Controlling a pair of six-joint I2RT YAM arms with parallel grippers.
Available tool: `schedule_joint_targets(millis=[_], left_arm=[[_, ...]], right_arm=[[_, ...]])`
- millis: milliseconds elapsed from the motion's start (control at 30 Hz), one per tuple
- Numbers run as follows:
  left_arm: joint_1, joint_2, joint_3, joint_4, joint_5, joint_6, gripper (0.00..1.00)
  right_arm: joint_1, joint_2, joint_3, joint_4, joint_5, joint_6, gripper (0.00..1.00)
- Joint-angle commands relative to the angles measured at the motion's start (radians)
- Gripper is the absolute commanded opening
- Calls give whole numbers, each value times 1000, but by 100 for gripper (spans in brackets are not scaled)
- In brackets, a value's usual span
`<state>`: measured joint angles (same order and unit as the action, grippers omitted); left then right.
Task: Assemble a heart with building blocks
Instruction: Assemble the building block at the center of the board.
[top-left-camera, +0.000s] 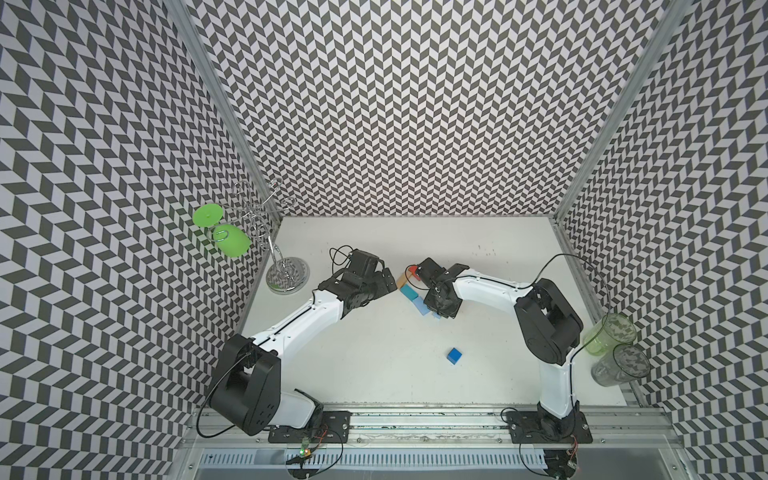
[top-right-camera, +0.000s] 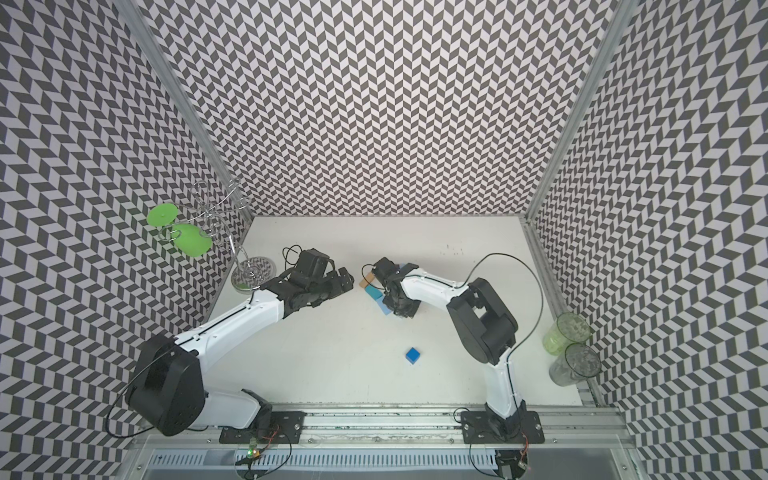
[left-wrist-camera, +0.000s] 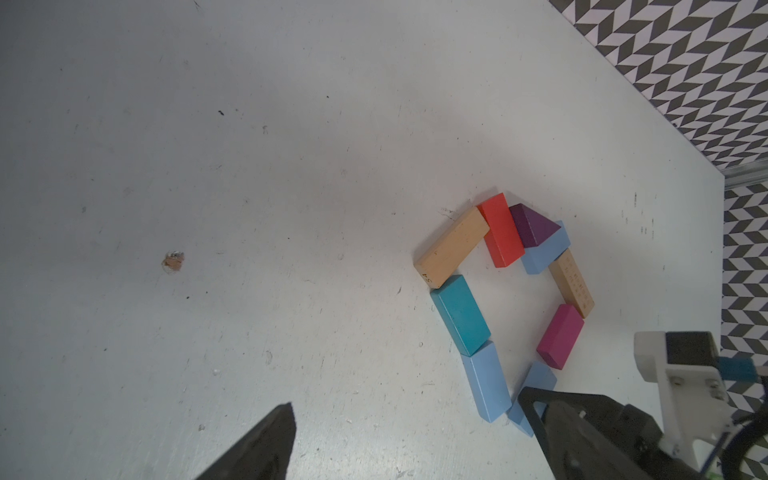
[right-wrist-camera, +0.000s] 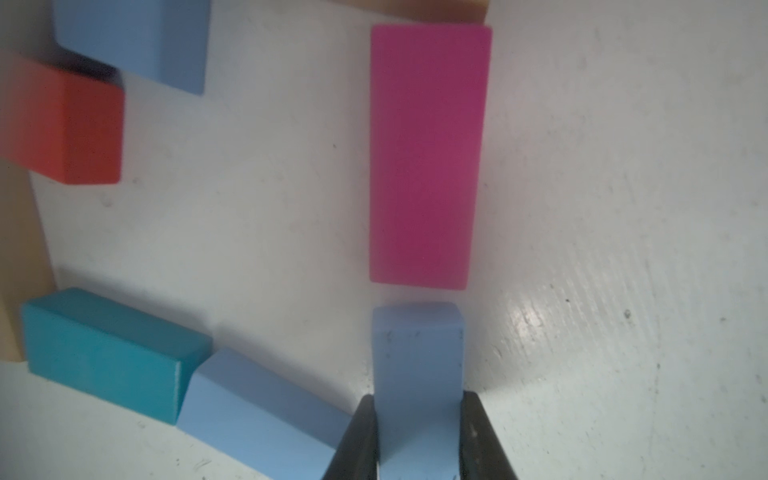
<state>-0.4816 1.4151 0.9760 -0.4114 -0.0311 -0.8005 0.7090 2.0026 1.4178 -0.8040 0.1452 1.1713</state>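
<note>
Your heart (left-wrist-camera: 459, 318) is nearly closed: right gripper (right-wrist-camera: 417, 436) clamps a light blue block (right-wrist-camera: 417, 353) just beside its magenta block (right-wrist-camera: 428, 153), left gripper (top-left-camera: 385, 281) gapes empty nearby, and the dark blue cube (top-left-camera: 454, 356) lies well apart.

The white-and-black left arm (top-left-camera: 299, 318) stretches forward and inward from its base, forearm slanting low. Its black left gripper (top-left-camera: 387, 279) hangs with jaws spread wide and nothing between them. The white-and-black right arm (top-left-camera: 486, 286) folds at the elbow and reaches inward, wrist pitched steeply down. Its black right gripper (right-wrist-camera: 417, 400) is clamped on one end of a light blue wooden block (right-wrist-camera: 417, 353).
</note>
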Motion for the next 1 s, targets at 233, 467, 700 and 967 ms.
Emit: schedule_joint_targets(millis=[233, 467, 700, 967], left_arm=[[11, 17, -8, 29, 16, 18, 96], [17, 24, -8, 34, 21, 20, 96], [23, 36, -2, 37, 29, 23, 96], [33, 45, 2, 39, 35, 29, 97]], right_arm=[[-16, 51, -3, -24, 9, 10, 0], [-26, 58, 3, -23, 6, 10, 0], [-28, 76, 15, -18, -8, 1, 0], [-28, 100, 27, -29, -13, -13, 10]])
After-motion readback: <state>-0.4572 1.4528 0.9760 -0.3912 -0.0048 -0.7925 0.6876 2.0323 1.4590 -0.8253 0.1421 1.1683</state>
